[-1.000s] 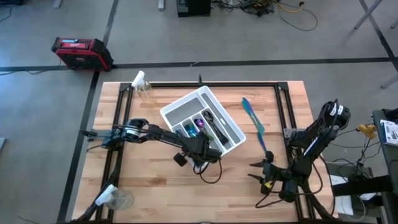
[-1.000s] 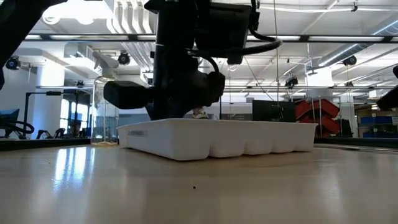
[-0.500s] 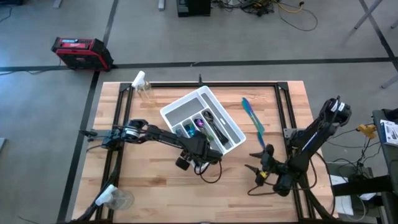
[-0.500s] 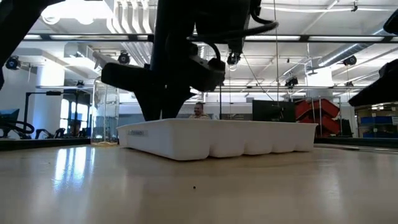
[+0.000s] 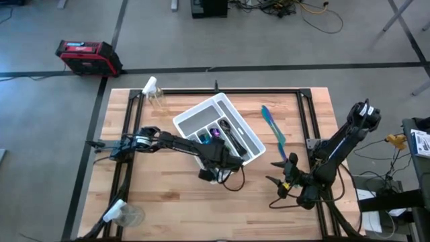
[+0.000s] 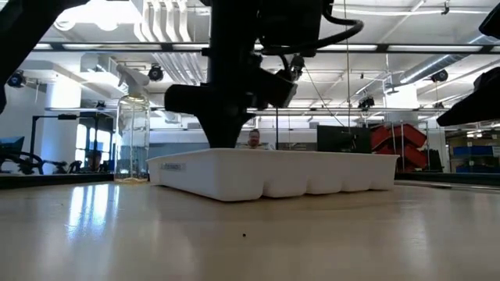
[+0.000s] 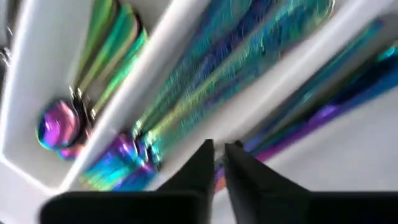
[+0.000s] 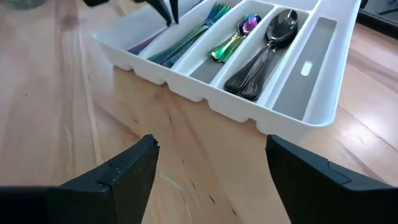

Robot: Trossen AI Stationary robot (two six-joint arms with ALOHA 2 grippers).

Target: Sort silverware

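Note:
The white tray (image 5: 250,143) lies slantwise at the table's middle. In the right wrist view its compartments hold iridescent forks (image 8: 186,38), a purple-bowled spoon (image 8: 239,34) and dark spoons (image 8: 267,50). My left gripper (image 7: 219,149) is shut and points down into a near-corner compartment (image 5: 216,156), just over teal and purple silverware (image 7: 249,68). A teal knife (image 5: 272,126) and a blue piece (image 5: 289,163) lie on the wood to the right of the tray. My right gripper (image 8: 211,142) stands open at the near right (image 5: 270,173), facing the tray, with nothing between its fingers. My left gripper points down into the tray with its shut fingertips (image 7: 202,158) close over a purple piece (image 7: 292,124). I cannot tell whether they touch it.
A clear spray bottle stands at the table's far left corner and another (image 5: 127,215) at the near left. Black frame rails (image 5: 306,114) run along the table's edges. A red case (image 5: 87,57) sits on the floor beyond.
My left gripper has swung toward the table's right along the tray's near corner and turned about, now pointing down into a compartment. My right gripper has edged toward the far edge and stays open.

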